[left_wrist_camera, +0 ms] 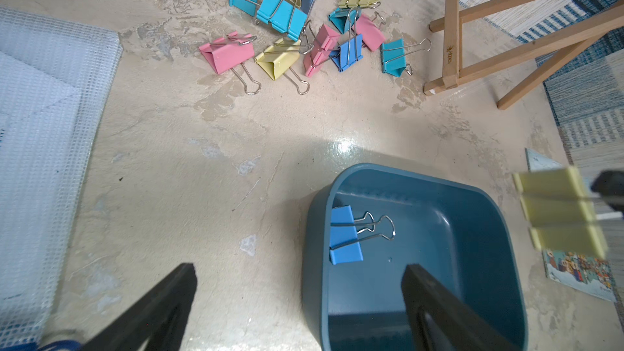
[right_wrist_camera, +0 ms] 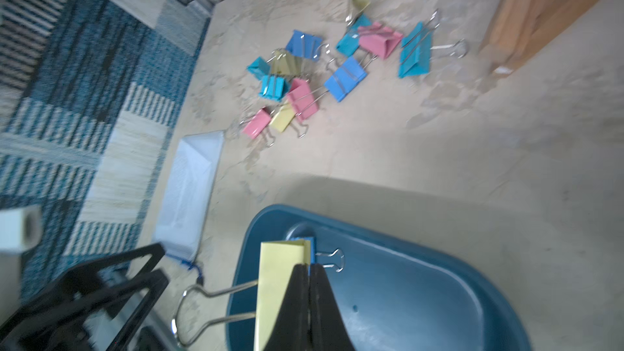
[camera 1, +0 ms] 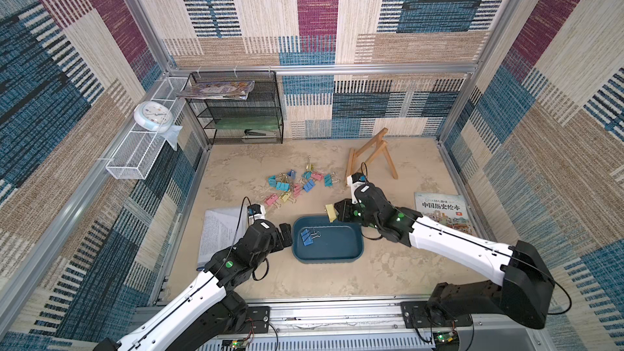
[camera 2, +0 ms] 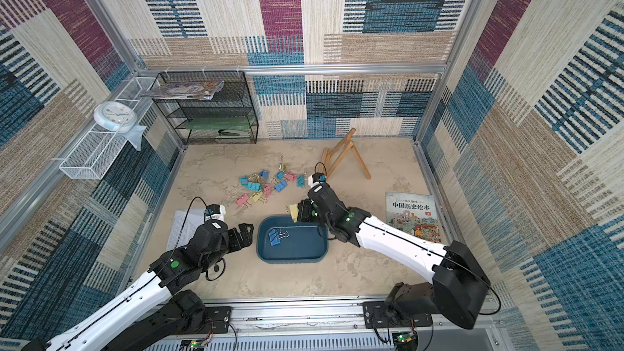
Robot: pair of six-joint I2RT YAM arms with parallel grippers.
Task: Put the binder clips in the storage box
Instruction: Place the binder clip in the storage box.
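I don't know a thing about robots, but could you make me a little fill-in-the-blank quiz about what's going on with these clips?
1. The right gripper is shut on a ____ clip.
2. The single clip lying in the box is ____.
3. The left gripper holds nothing; its jaws are ____.
4. The loose clips lie on the ____.

Missing words: yellow, blue, open, table.

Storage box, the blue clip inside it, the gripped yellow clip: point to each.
storage box [camera 1: 337,246]: in a top view, bare floor.
blue clip [camera 1: 306,236]: in a top view, folded body.
yellow clip [right_wrist_camera: 278,281]: right wrist view, flat side.
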